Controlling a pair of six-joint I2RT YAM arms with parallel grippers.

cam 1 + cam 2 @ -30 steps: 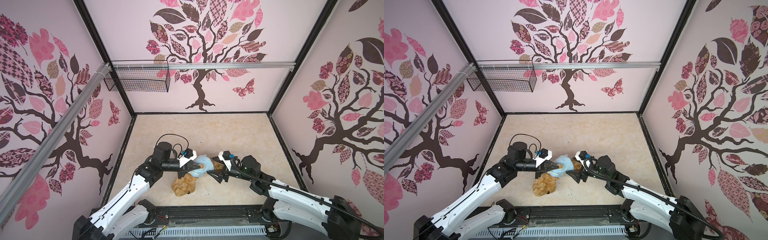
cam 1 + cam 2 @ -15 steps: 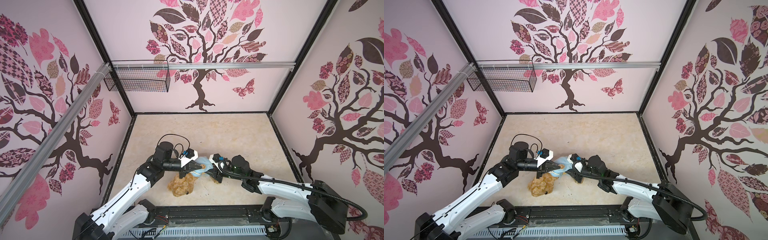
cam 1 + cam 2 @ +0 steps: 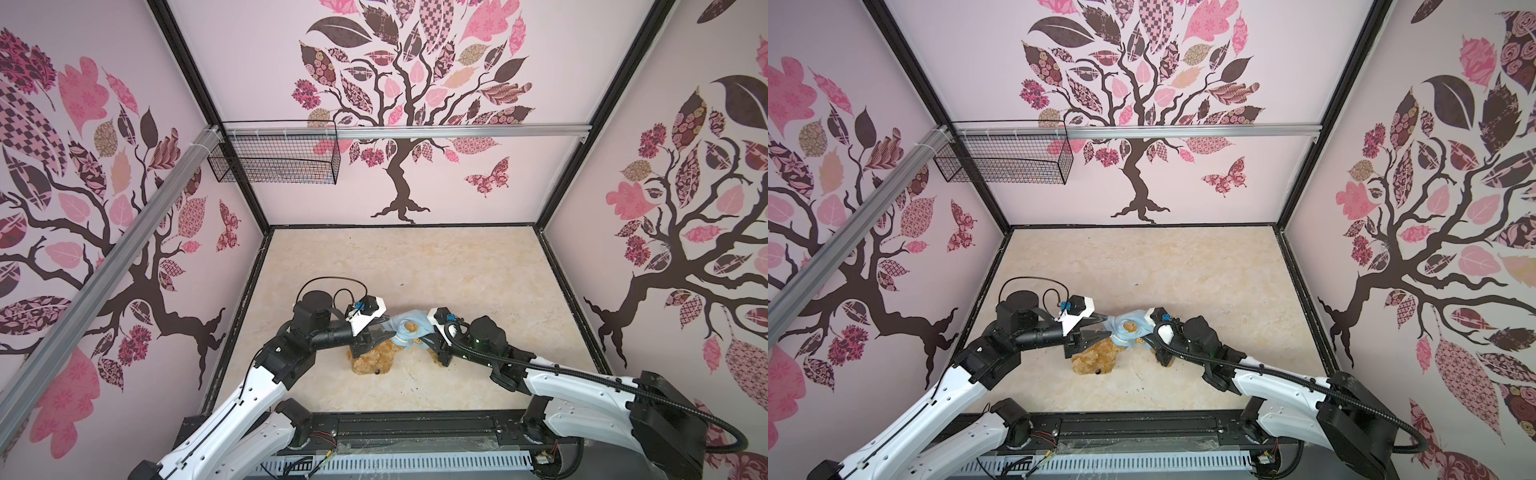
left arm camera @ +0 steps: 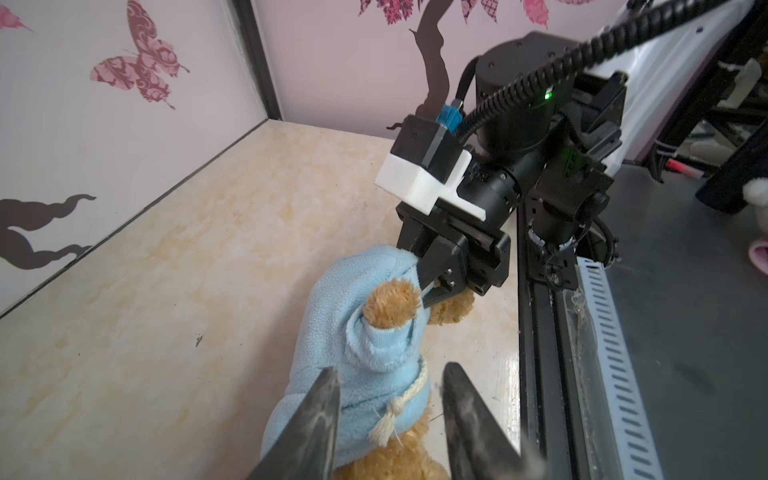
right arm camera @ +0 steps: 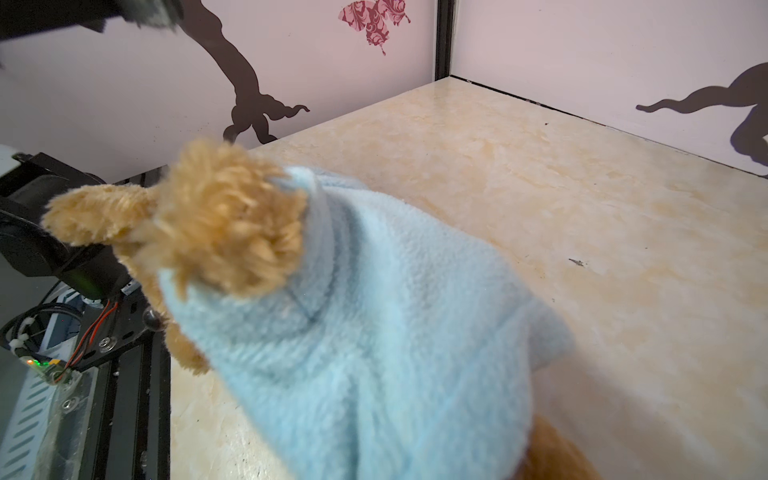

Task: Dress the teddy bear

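Two top views, placement: the teddy bear (image 3: pixel 371 362) lies on the table (image 3: pixel 415 270) near its front edge, between the arms, head toward the front. A light blue shirt (image 3: pixel 405 326) covers its body.
Both top views, arms: the left end effector (image 3: pixel 386 328) meets the shirt from one side and the right end effector (image 3: pixel 426 334) from the other. The jaw gaps are too small to read here.
Left wrist view, left end effector: its fingers (image 4: pixel 320 419) stand moderately apart, straddling the shirt's edge and a white cord (image 4: pixel 399 409), and clamp nothing.
Left wrist view, right end effector: its jaws are pinched together on a fold of the shirt, beside a paw (image 4: pixel 390 307) that pokes out of a sleeve.
Right wrist view: fleece and the paw fill the frame. This arm's own fingers are out of frame.
Handling (judged): light, soft and limp, with nothing fragile. The shaggy pile and the fleece should grip well, and the body will probably sag when lifted.
Hold points (judged): the shirt by its hem or cuff, and the bear by a limb or the torso rather than loose pile.
Hidden: the torso and the second arm lie under the shirt, so whether that arm is sleeved cannot be told. The legs are mostly behind the right arm.
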